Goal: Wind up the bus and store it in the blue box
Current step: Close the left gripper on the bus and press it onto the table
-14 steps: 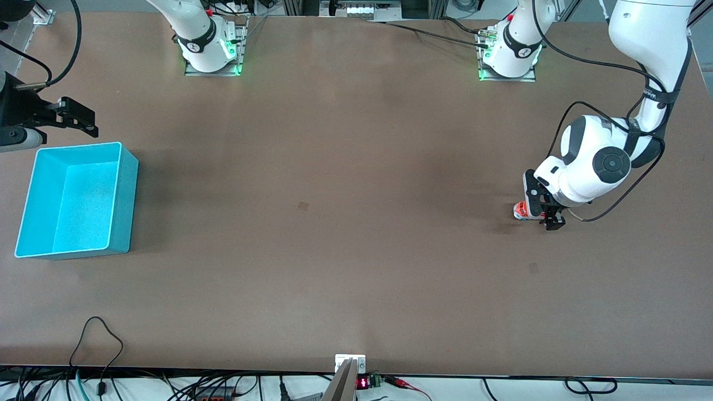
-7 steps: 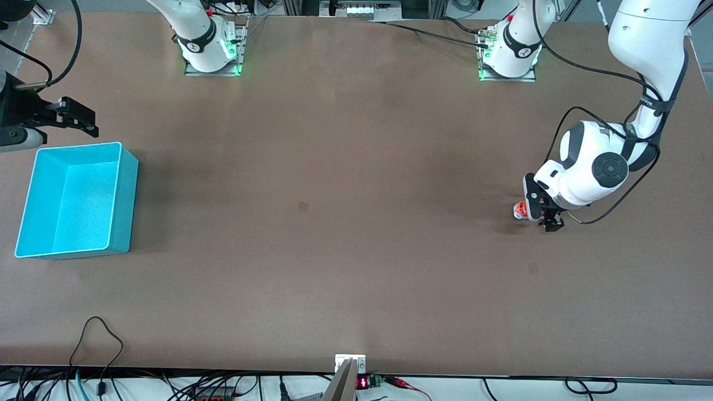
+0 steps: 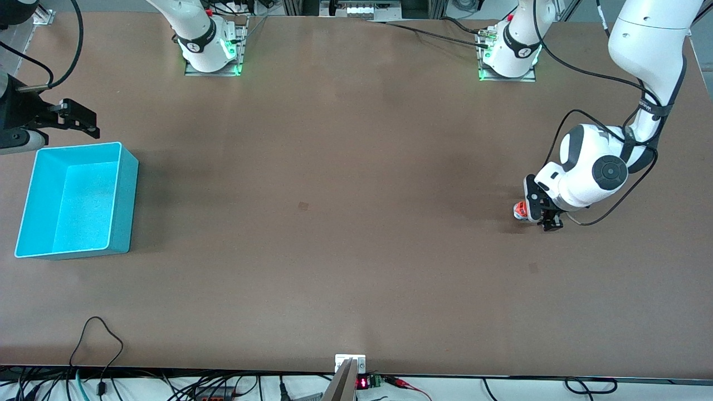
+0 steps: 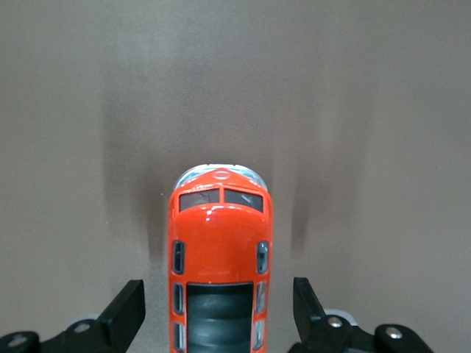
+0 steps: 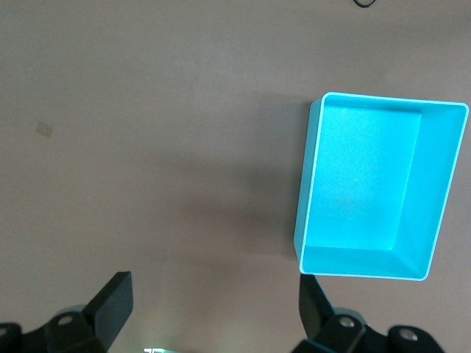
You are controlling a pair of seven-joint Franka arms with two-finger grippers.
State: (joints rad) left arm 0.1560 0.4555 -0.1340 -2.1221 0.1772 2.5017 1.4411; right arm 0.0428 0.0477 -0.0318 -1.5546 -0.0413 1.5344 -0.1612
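Note:
The bus (image 3: pixel 519 210) is a small orange-red toy standing on the table at the left arm's end. My left gripper (image 3: pixel 540 214) is down around it. In the left wrist view the bus (image 4: pixel 221 243) lies lengthwise between the two black fingers (image 4: pixel 125 309), with a narrow gap of table showing on each side, so my left gripper (image 4: pixel 219 312) is open and not touching. The blue box (image 3: pixel 125 189) stands at the right arm's end with nothing in it. My right gripper (image 3: pixel 82 119) waits open in the air beside the box. The right wrist view shows the blue box (image 5: pixel 360 184) and my right gripper (image 5: pixel 213 305).
Bare brown table lies between the bus and the box. Both arm bases (image 3: pixel 210 53) stand along the table edge farthest from the front camera. Cables and a small display (image 3: pixel 362 383) lie off the nearest edge.
My left gripper has settled a little lower around the bus, and its fingers have drawn in toward the bus's sides. The bus, the box and the right arm have not moved.

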